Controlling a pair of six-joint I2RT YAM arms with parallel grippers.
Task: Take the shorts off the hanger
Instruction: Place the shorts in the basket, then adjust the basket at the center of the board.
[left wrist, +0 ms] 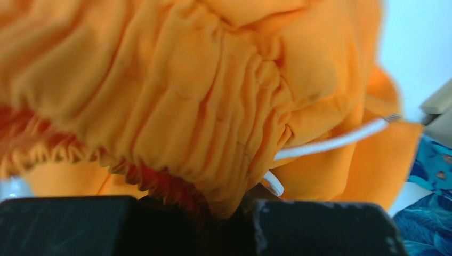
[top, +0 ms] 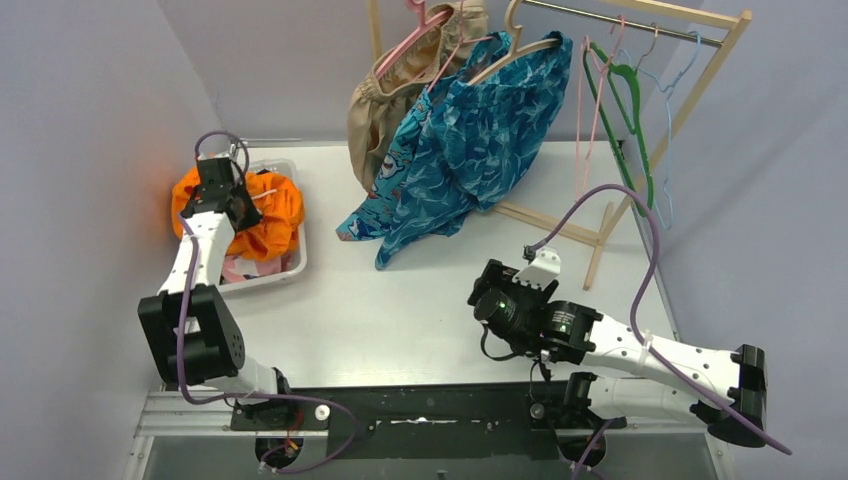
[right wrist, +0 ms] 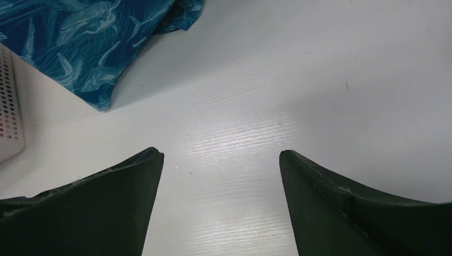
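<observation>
Clamped tight on orange shorts (left wrist: 186, 90) with left gripper (left wrist: 242, 205), above basket (top: 265, 282); right gripper (right wrist: 219, 153) wide apart, empty. Best to let go over the middle.

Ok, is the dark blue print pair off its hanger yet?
No, on: the dark blue print shorts hang from the wooden hanger on the rack, hem reaching the table.

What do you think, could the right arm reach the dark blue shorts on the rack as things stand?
Probably yes: its fingers are open and empty over the table, and the dark blue shorts hang just ahead, nothing between.
</observation>
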